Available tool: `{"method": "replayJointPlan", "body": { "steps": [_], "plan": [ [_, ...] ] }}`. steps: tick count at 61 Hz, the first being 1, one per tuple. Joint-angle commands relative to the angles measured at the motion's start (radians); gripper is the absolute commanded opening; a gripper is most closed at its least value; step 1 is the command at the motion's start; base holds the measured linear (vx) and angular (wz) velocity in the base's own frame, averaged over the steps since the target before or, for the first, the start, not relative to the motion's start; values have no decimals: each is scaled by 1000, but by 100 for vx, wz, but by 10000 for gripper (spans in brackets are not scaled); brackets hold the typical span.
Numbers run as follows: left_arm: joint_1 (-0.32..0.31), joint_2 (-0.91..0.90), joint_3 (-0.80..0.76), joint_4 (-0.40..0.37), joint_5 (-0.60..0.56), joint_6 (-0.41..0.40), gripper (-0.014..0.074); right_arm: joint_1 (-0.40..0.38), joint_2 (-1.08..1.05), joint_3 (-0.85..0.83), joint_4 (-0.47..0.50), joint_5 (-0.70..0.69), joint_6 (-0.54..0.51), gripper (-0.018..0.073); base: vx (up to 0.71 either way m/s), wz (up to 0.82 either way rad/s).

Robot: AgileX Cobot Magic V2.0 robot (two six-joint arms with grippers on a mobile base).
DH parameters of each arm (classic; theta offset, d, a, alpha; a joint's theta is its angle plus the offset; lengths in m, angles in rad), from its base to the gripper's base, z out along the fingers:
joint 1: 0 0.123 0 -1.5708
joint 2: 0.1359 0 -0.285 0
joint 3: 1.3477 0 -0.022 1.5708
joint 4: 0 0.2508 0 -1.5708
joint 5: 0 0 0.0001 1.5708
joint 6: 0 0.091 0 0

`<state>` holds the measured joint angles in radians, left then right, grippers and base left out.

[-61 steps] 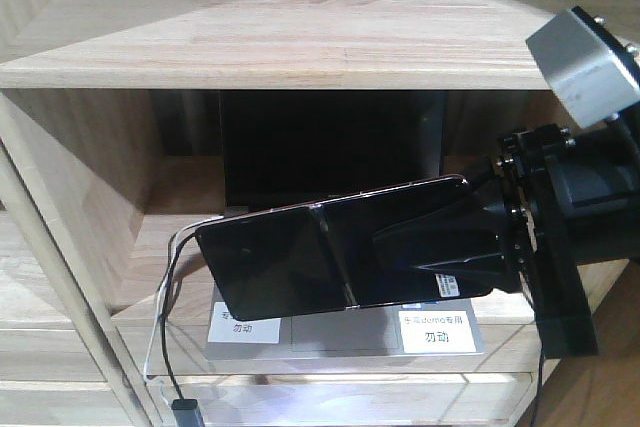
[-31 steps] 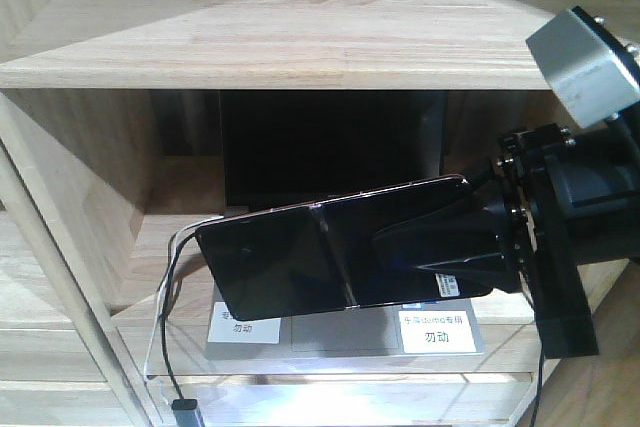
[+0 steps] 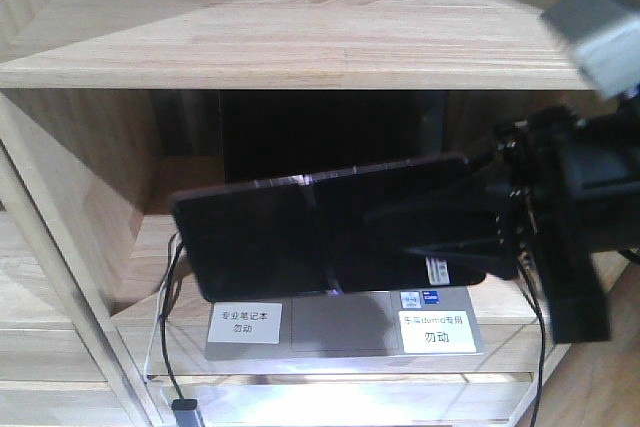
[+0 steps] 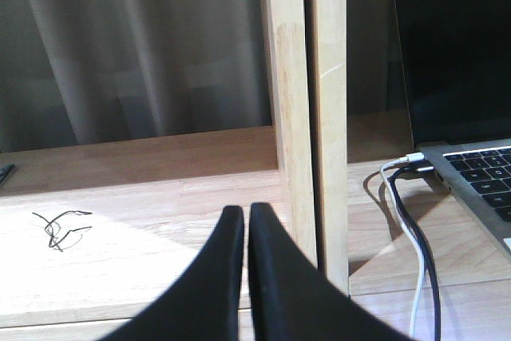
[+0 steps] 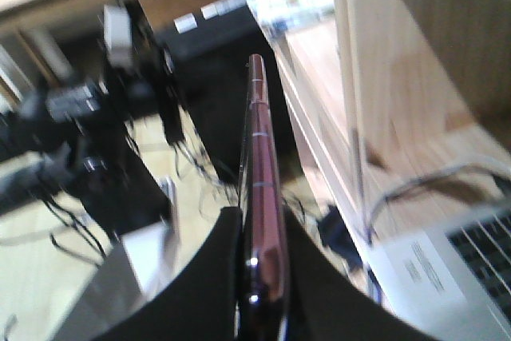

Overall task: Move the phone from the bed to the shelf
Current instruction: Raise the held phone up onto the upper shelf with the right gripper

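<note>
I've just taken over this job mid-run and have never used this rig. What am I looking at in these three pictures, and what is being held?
It is a two-armed robot with black pincer grippers. The front view looks into a wooden shelf, where an open laptop with white labels sits on a board. The right gripper holds the phone in front of the laptop, apparently not yet set down. The right wrist camera looks along that gripper, so the phone shows edge-on, clamped between the two fingers. The left wrist camera shows the left gripper, shut and empty, facing a shelf upright, with the laptop and its cables to one side.
</note>
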<state>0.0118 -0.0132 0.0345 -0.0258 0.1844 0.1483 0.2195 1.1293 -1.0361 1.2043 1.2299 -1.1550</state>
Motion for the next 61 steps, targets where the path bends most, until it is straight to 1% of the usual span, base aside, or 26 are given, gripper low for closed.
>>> {"method": "replayJointPlan", "body": {
  "steps": [1, 6, 12, 17, 27, 34, 40, 61],
  "plan": [
    [-3, -13, -22, -9, -73, -6, 1, -3, -38, -35, 144, 42, -7, -2, 0, 0],
    [-3, -13, -22, -9, -73, -6, 1, -3, -44, -69, 140, 42, 0, -2, 0, 0],
    [-3, -13, -22, -9, -73, -6, 1, -3, -44, -147, 139, 36, 14, -2, 0, 0],
    [-3, -13, -22, -9, -73, -6, 1, -3, -44, -211, 131, -1, 39, -2, 0, 0],
    [-3, -13, -22, -9, -73, -6, 1, -3, -43, -336, 75, -127, 103, -2, 0, 0],
    [-3, -13, -22, -9, -73, -6, 1, -3, -23, -411, 39, -168, 130, -2, 0, 0],
    [-3, -13, -22, -9, -73, -6, 1, -3, 21, -470, 12, -177, 144, -2, 0, 0],
    [-3, -13, -22, -9, -73, -6, 1, -1, 274, -714, 16, -218, 178, -2, 0, 0]
  ]
}}
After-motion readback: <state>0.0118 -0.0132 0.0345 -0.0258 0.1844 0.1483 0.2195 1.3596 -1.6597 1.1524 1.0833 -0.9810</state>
